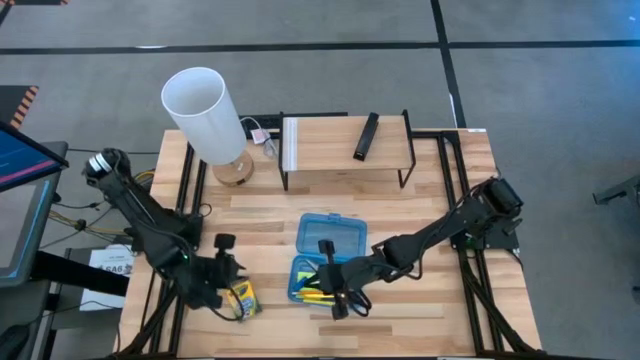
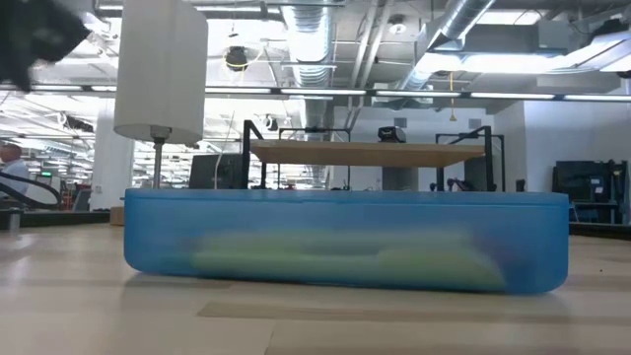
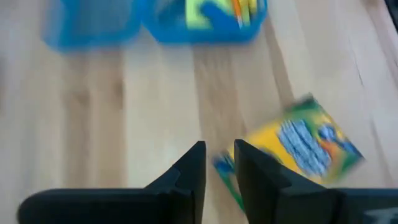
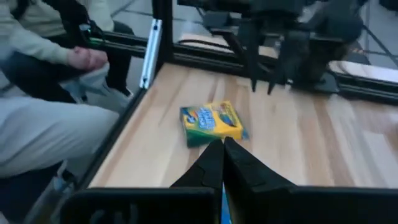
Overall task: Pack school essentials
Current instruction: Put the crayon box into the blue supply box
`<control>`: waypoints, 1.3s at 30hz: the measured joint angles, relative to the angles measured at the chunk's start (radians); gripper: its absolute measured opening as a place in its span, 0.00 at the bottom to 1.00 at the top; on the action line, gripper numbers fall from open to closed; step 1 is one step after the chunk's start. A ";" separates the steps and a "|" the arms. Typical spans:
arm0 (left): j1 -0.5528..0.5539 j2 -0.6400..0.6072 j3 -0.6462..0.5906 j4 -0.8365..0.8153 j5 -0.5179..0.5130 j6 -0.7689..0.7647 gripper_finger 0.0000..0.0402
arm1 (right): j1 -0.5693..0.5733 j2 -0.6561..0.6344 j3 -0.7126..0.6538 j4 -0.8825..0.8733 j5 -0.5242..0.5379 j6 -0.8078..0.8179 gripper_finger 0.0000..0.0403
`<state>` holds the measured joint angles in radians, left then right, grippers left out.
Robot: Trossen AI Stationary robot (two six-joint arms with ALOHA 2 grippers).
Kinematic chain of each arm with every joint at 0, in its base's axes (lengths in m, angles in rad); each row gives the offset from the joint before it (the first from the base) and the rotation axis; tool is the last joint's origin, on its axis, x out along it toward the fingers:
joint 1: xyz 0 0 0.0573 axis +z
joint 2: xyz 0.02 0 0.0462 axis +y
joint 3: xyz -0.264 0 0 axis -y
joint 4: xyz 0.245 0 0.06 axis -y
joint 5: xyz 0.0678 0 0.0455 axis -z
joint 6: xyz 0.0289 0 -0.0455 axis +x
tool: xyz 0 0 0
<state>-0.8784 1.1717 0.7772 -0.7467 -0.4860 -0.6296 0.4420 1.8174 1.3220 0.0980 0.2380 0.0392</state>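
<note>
Left gripper (image 3: 219, 163) blurred, above crayon box (image 3: 298, 144); box edges smeared.

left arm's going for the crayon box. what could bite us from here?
1. The left gripper has its fingers narrowly apart beside the crayon box, not around it; closing now would likely pinch air or nudge the box.
2. The crayon box lies close to the table's front-left edge; a push could slide it off.
3. The right gripper, shut, sits at the blue case; a delivery there could bring the arms together.
</note>
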 joint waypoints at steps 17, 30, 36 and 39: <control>-0.197 0.131 0.001 0.014 0.224 -0.413 0.00 | -0.073 0.243 0.189 0.058 -0.166 -0.064 0.05; -0.261 0.359 0.002 0.079 0.254 -0.498 0.00 | -0.111 0.366 0.395 -0.151 -0.189 -0.069 0.06; -0.184 0.416 0.002 0.103 0.260 -0.360 0.00 | -0.148 0.364 0.396 -0.166 -0.190 -0.067 0.03; -0.141 0.410 -0.009 0.125 0.279 -0.303 0.00 | -0.166 0.364 0.396 -0.194 -0.189 -0.066 0.02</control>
<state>-1.0191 1.5813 0.7678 -0.6218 -0.2073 -0.9329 0.2758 2.1818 1.7176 -0.0962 0.0486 -0.0272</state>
